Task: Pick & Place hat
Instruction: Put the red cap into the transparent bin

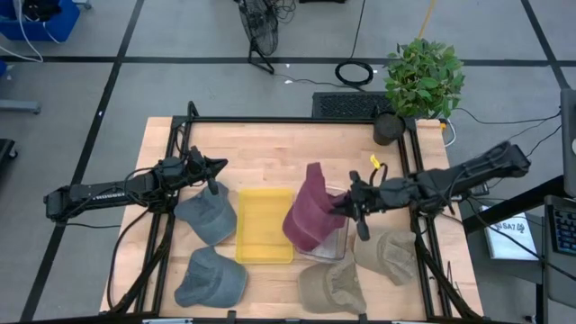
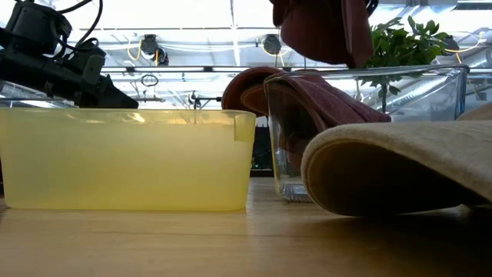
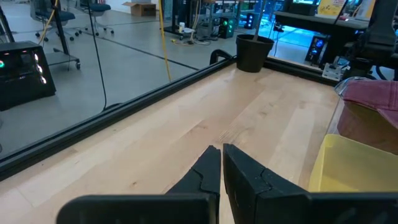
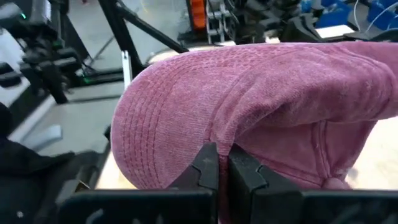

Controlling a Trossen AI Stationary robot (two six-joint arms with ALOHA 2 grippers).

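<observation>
A tan hat [image 2: 400, 165] lay nearest, at the bench's front right. Behind it, the right pincer [image 1: 346, 205] pinched the maroon hat [image 1: 308, 214] by its fabric, holding it over the clear bin [image 1: 335, 245]. The left pincer [image 1: 219, 165], pressed together, hung near the bench's left edge.

The maroon hat [image 4: 261, 106] is washed cotton-like cloth, matt, with ribbed weave and stitched seams. The desk [image 3: 205, 118] is pale wood, smooth with a faint sheen. The yellow bin [image 2: 127, 158] looks like translucent, frosted plastic; the clear bin [image 2: 369, 100] beside it is glossy. The tan hat [image 2: 400, 165] is matt cloth.
</observation>
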